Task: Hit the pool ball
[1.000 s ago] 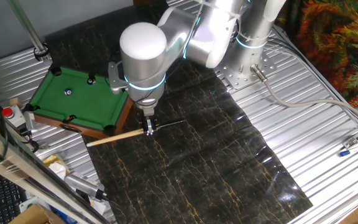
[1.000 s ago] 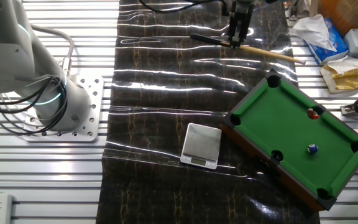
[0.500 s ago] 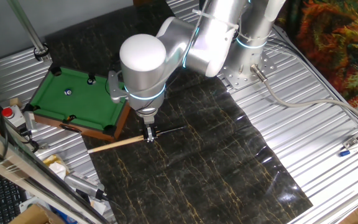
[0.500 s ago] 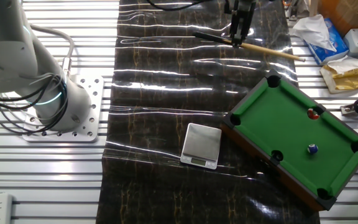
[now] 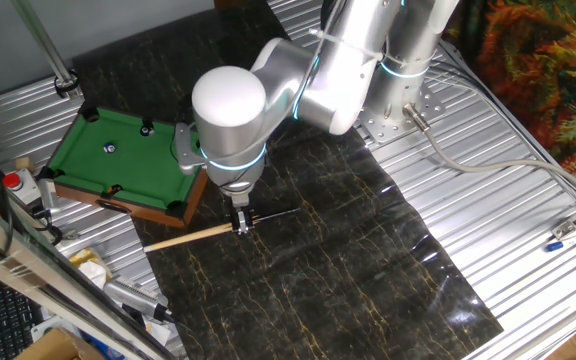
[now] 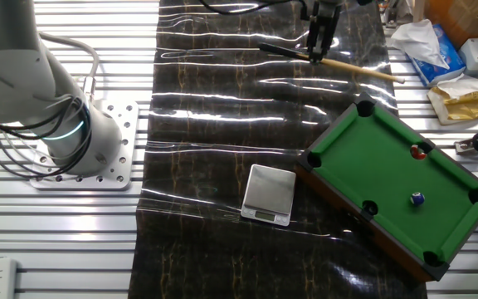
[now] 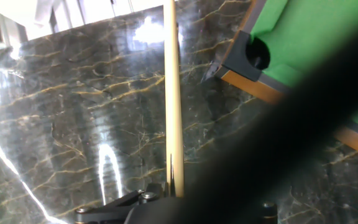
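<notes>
A: Cue stick (image 5: pixel 193 236) first; which way does it lie?

B: Long axis runs across the dark marbled mat (image 5: pixel 338 250); pale wooden length toward the cluttered desk edge, thin dark end (image 5: pixel 280 213) toward the open mat; in the other fixed view it slants slightly, pale end (image 6: pixel 372 74) near the tissues (image 6: pixel 421 37). In the hand view it runs straight up the frame (image 7: pixel 171 93), passing just beside a corner pocket of the pool table (image 7: pixel 303 37).

A: Fingers?

B: Gripper (image 5: pixel 240 224) pointing straight down, clenched on the cue stick near where pale wood meets dark; same grasp seen from the other side (image 6: pixel 315 55).

A: Ball?

B: Small blue pool ball (image 6: pixel 417 198) on the green felt, well apart from the cue; a red ball (image 6: pixel 417 151) sits near a side pocket; table (image 5: pixel 118 165) tilted relative to the mat edge.

A: Surface, surroundings?

B: Ribbed metal desk (image 5: pixel 488 240) under the mat; glare streaks on the mat; a small silver scale (image 6: pixel 269 194) just beside the pool table; arm base (image 6: pixel 85 145) bolted on a plate; patterned cloth (image 5: pixel 538 70) at one side.
</notes>
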You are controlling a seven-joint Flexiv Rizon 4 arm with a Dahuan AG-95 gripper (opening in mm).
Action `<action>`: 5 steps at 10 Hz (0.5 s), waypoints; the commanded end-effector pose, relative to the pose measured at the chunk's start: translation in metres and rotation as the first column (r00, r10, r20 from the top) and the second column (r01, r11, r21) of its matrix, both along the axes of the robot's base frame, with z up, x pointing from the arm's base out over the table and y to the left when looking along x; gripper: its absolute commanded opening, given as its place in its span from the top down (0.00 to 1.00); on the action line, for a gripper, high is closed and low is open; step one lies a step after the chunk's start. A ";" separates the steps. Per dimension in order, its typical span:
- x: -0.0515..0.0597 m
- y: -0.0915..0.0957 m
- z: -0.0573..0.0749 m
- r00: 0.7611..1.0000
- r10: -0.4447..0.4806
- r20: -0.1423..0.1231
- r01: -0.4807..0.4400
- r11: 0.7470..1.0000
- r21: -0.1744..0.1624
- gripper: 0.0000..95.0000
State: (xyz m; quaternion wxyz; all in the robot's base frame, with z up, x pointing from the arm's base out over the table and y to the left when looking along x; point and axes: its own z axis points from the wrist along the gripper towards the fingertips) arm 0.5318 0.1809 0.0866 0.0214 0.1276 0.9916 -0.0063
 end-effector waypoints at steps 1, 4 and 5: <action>-0.001 0.000 -0.002 1.000 -0.001 0.002 0.001 1.000 -0.003 1.00; -0.002 0.001 -0.007 1.000 -0.001 0.005 0.001 1.000 -0.009 1.00; -0.002 0.001 -0.007 1.000 -0.001 0.009 0.001 1.000 -0.002 1.00</action>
